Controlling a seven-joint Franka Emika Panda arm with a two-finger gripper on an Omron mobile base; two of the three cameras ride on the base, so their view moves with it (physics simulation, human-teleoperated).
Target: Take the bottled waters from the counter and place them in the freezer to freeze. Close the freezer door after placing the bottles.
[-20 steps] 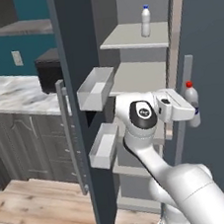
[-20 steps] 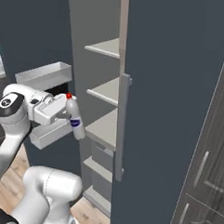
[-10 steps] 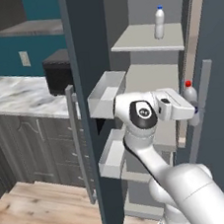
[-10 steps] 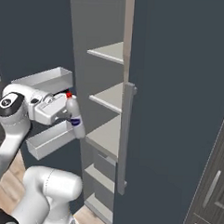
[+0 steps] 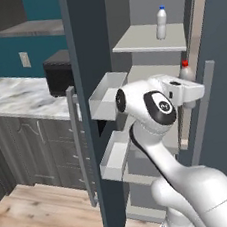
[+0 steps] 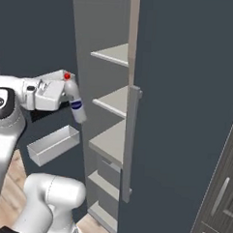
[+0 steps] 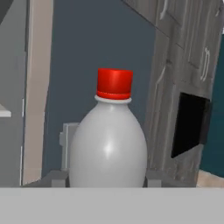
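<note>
Hand view showed the claw closed on the red-capped bottle, its dark fingertips flanking the bottle's upper body, cap pointing away from the wrist. Right base view had the same bottle tilted, cap uppermost, held in open air just short of the freezer shelves, a white door bin below it. Left base view placed the claw level with a middle shelf, beside the open freezer door. Blue-capped bottle stood upright on the shelf above the claw. Counter and black microwave lay well off, beyond the door.
</note>
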